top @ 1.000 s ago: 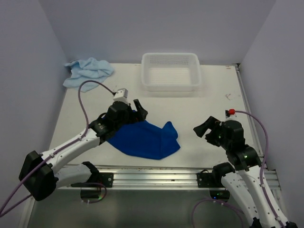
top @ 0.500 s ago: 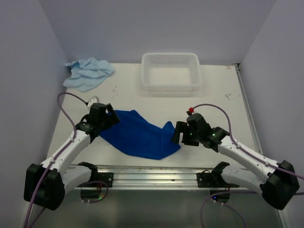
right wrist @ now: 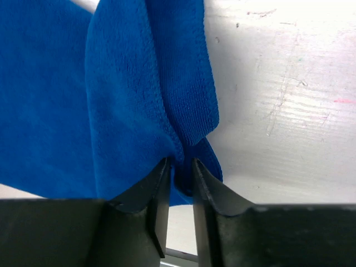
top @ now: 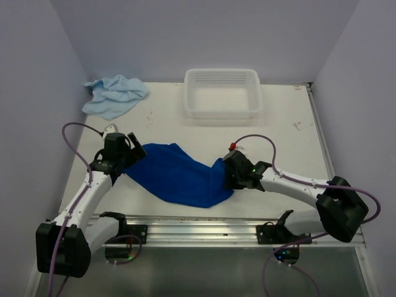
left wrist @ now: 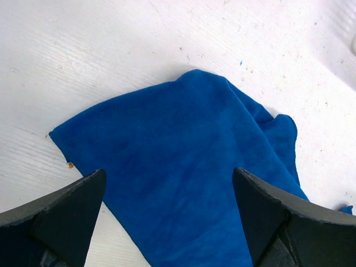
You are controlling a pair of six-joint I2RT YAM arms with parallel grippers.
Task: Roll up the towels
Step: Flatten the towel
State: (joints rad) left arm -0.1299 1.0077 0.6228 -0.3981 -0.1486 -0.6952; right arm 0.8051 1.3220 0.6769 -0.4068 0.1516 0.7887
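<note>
The dark blue towel [top: 179,176] lies flat and crumpled near the table's front, seen close up in the left wrist view [left wrist: 183,167] and the right wrist view [right wrist: 111,100]. My right gripper [top: 228,176] is at its right end, and its jaws [right wrist: 180,162] pinch a bunched fold of the towel's hemmed edge. My left gripper [top: 129,154] hovers over the towel's left corner, wide open [left wrist: 168,171], holding nothing. The pale blue towel [top: 114,94] sits crumpled at the back left corner, away from both grippers.
A white perforated basket [top: 223,111] stands at the back centre of the table. Grey walls close in on the left, right and back. A metal rail [top: 198,226] runs along the near edge by the arm bases.
My right arm reached left to the dark towel's right end and its jaws closed on the fold. My left arm drew back left to the towel's corner, still open.
</note>
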